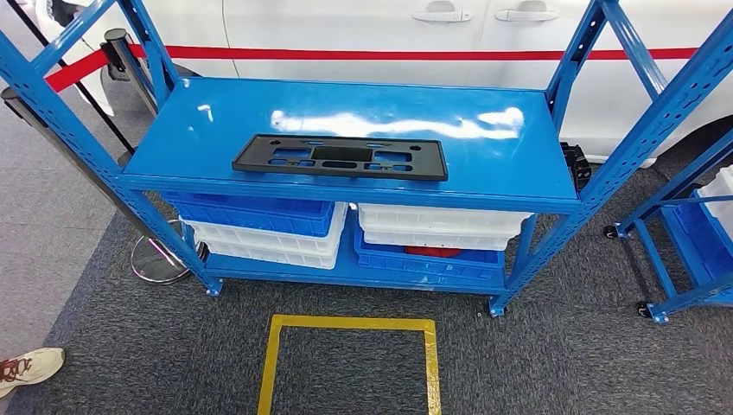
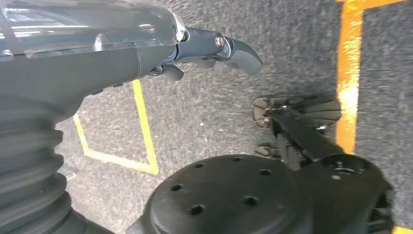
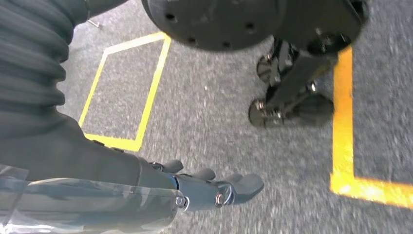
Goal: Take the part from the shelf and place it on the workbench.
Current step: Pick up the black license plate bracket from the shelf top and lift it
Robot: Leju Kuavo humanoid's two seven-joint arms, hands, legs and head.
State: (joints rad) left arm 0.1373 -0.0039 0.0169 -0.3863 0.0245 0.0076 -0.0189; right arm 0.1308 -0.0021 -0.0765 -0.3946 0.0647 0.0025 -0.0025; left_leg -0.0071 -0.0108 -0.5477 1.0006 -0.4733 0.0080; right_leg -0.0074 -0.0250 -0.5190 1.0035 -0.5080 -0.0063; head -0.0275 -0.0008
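Note:
A flat black plastic part [image 1: 341, 157] with several cut-outs lies lengthwise on the top deck of a blue metal shelf [image 1: 216, 108], near its front edge. My left hand [image 2: 209, 51] hangs beside my body over the grey carpet, fingers loosely extended and holding nothing. My right hand [image 3: 214, 187] hangs the same way on the other side, fingers apart and empty. Both hands are low and far from the shelf.
Blue and white bins [image 1: 285, 226] are stacked on the lower shelf. A yellow taped square [image 1: 350, 363] marks the carpet in front. A white car [image 1: 389, 35] stands behind, a second blue rack [image 1: 691, 233] at right, a stanchion base [image 1: 160, 259] and a person's shoe [image 1: 26, 367] at left.

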